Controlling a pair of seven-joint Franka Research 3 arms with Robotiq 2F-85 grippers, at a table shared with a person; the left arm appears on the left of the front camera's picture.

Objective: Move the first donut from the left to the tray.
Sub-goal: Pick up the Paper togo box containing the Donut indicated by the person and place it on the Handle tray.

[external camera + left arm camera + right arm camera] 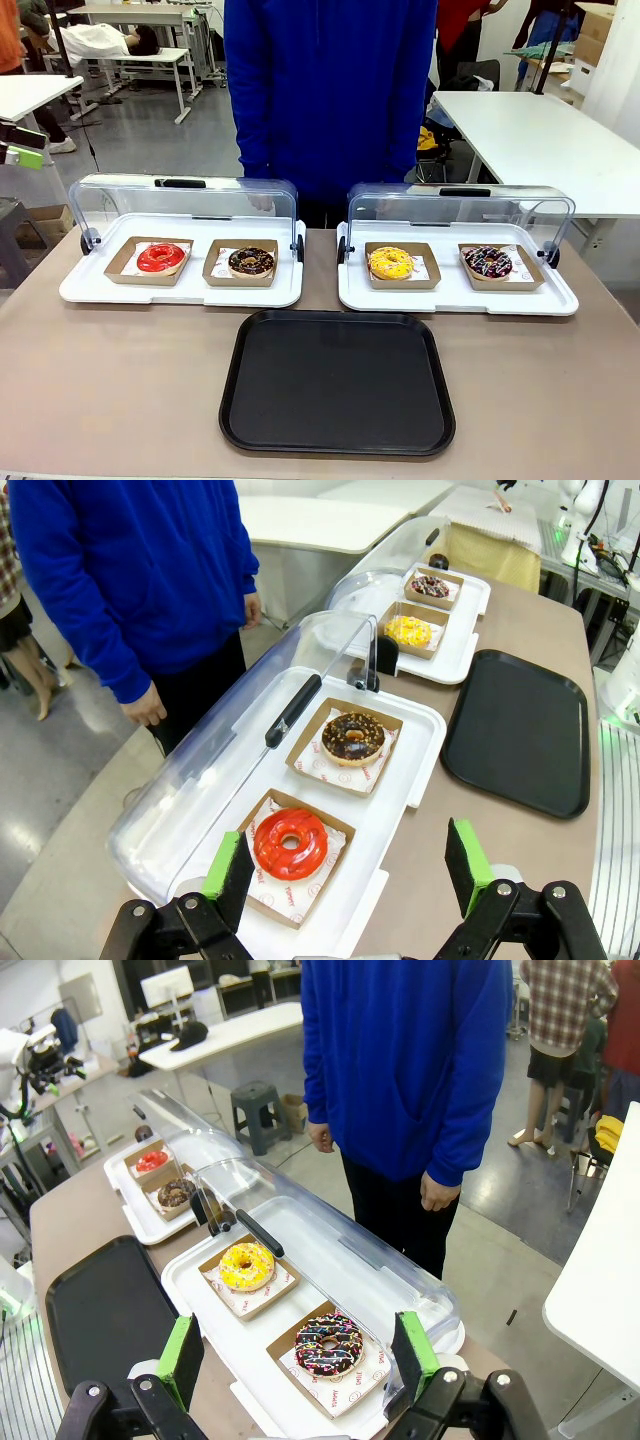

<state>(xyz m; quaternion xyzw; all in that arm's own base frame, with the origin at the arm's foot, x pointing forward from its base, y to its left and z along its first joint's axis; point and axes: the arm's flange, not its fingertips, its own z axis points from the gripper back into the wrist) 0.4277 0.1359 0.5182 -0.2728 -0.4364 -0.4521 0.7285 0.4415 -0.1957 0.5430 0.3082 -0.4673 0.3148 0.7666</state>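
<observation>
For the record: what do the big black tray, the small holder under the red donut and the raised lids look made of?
Black tray: probably plastic, matte with a faint sheen, moulded raised rim. Holder under the red donut: seemingly brown cardboard, dull, folded walls, white paper liner. Lids: clear rigid plastic, glossy, things behind show through.

Right gripper (298,1355): green-padded, spread wide, gripping nothing.
Directly ahead, between the pads: sprinkled chocolate donut (327,1343) in a brown cardboard holder, on near white tray (188,1285), clear lid flipped back.
Just beyond: yellow donut (247,1265), same white tray.
Farther ahead, leftward: second white tray (137,1208) with dark chocolate donut (176,1193) and red donut (152,1160).
Left of the gripper: black tray (105,1305).
Ahead, rightward: person in blue top (410,1060), hands down.
</observation>
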